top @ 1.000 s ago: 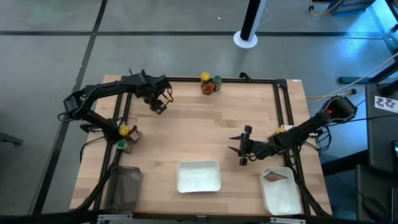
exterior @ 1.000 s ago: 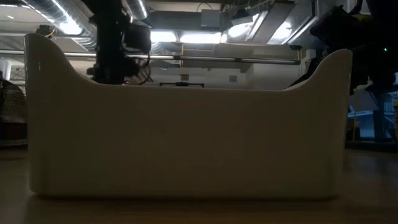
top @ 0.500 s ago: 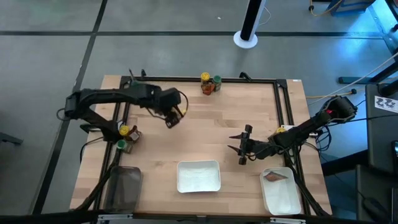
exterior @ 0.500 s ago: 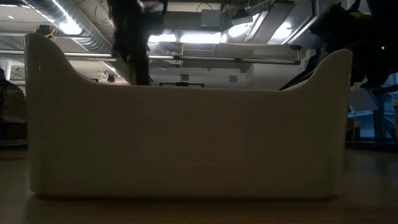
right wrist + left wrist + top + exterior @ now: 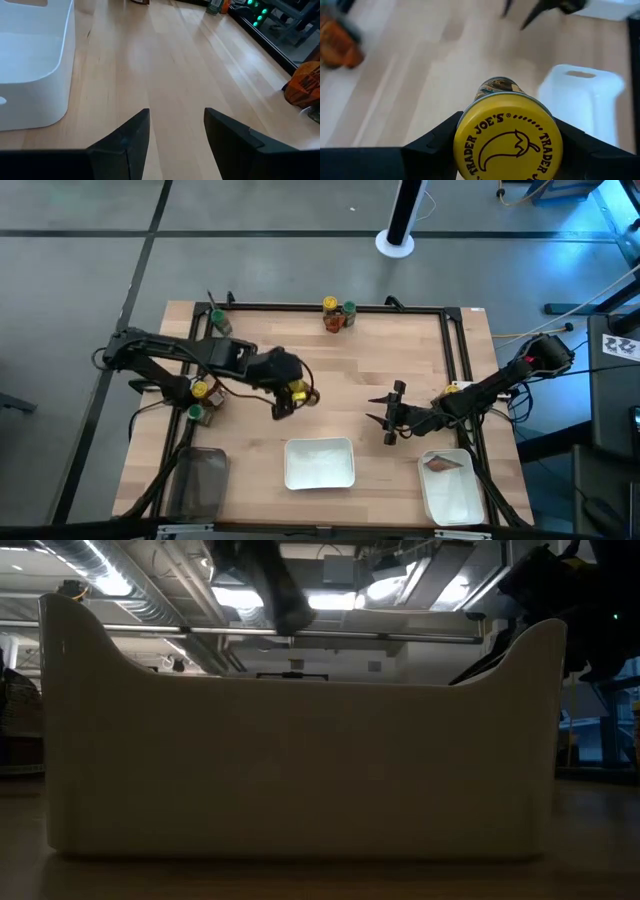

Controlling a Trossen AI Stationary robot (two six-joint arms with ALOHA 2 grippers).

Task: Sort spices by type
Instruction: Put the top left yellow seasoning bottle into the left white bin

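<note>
My left gripper [image 5: 291,398] is clamped on a yellow-capped jar [image 5: 508,141]; in the left wrist view the cap fills the space between both fingers [image 5: 432,145], its printed lid facing the camera. From above, that jar [image 5: 298,391] sits over the middle of the table [image 5: 330,370], just up and left of the centre tray [image 5: 319,463].

My right gripper [image 5: 390,423] hovers low over the wood to the right of that tray, its jaws parted and holding nothing; the right wrist view shows bare table between the fingers [image 5: 131,135] and the tray's white wall [image 5: 35,95] alongside.

Other spices are scattered around. At the far edge, a yellow-capped jar [image 5: 329,305] and a green-capped jar [image 5: 349,309] stand together with a red-orange packet [image 5: 334,322] touching them. A lone green-capped jar [image 5: 218,319] lies near the far left corner. By the left rail there is another yellow cap [image 5: 200,390] and a green cap [image 5: 195,413], close together. One packet [image 5: 441,464] lies in the right tray [image 5: 452,492]. The dark bin [image 5: 197,480] sits at the near left corner.

The low view gives me the tray wall [image 5: 300,770] up close, with parts of both arms and the ceiling above it.
</note>
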